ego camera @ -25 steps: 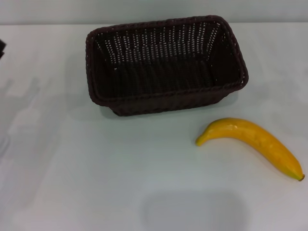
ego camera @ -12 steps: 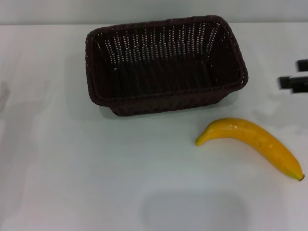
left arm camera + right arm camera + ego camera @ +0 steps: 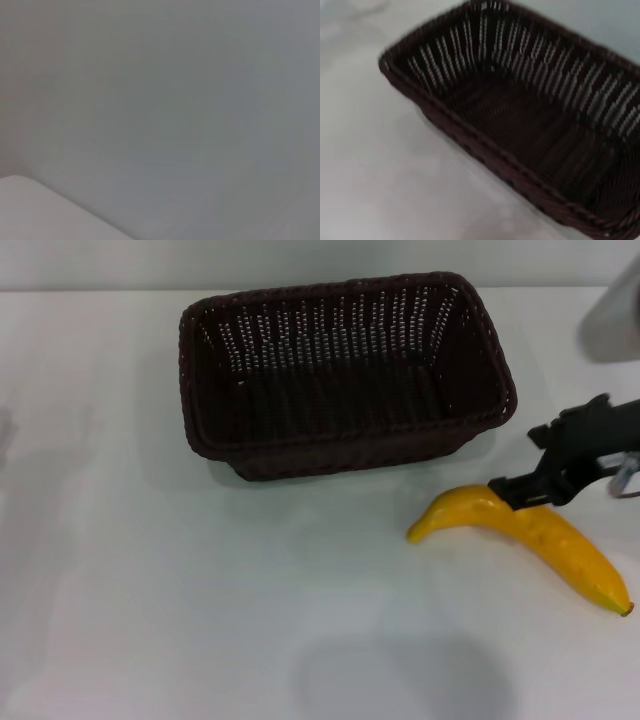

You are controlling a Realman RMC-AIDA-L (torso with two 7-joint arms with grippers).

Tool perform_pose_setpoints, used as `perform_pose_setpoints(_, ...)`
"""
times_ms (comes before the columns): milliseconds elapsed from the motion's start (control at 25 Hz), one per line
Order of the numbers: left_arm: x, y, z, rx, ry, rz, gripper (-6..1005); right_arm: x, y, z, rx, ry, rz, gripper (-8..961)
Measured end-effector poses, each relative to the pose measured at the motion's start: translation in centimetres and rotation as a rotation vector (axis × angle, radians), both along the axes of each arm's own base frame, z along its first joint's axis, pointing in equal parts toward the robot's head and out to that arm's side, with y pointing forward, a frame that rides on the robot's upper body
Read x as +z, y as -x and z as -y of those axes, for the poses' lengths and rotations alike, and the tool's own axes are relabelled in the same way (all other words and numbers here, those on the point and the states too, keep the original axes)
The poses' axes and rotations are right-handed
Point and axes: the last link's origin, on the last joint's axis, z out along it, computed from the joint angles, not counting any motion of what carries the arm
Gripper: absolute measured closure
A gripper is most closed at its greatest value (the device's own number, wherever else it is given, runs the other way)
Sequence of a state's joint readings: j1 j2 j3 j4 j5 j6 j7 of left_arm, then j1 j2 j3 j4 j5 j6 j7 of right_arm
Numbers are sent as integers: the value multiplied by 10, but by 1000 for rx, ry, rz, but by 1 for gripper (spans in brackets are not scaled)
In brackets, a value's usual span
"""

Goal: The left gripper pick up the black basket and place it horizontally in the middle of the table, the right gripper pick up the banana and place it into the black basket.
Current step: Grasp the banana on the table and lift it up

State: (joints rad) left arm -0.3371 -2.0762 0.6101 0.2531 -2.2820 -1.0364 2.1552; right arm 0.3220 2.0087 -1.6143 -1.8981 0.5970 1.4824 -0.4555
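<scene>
The black basket stands lengthwise across the far middle of the white table, open side up and empty. It also fills the right wrist view. The yellow banana lies on the table in front of the basket's right end, its dark tip pointing to the front right. My right gripper reaches in from the right, open, just above the banana's thick middle, with one black finger over the banana. My left gripper is out of view.
A silver-grey section of my right arm shows at the right edge, behind the gripper. The left wrist view shows only a grey wall and a white table corner.
My right gripper has come in from the right edge, moving left and down until it is over the banana. The basket and the banana have not moved.
</scene>
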Motion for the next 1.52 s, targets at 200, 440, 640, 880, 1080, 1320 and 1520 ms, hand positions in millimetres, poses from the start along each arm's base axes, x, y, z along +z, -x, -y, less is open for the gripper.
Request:
perform_pose_setpoints(200,-1,0,-2,8,7,-1,128,-20,-4,-4,-26,18,17,244)
perform_pose_setpoints(440,-11,-6,-9,-5,35,3,129,-29,-18,-14,-67,18,52,273)
perform_pose_setpoints(640,-12,-9,-11,-10,38,-7,132,-41,-30,-22,-94,41,108,302)
perform_pose_setpoints(880,-12,-9,-12,-6,34,-3,132,-51,-36,-30,-110,65,152,337)
perform_pose_setpoints(1080,-11,-8,-12,-2,26,2,132,-55,-37,-33,-108,68,168,366)
perform_pose_setpoints(1320,-11,-8,-12,0,23,4,131,-58,-39,-36,-118,81,185,402)
perform_pose_setpoints(1520,-11,-9,-13,-3,22,4,131,-58,-40,-37,-117,87,191,452)
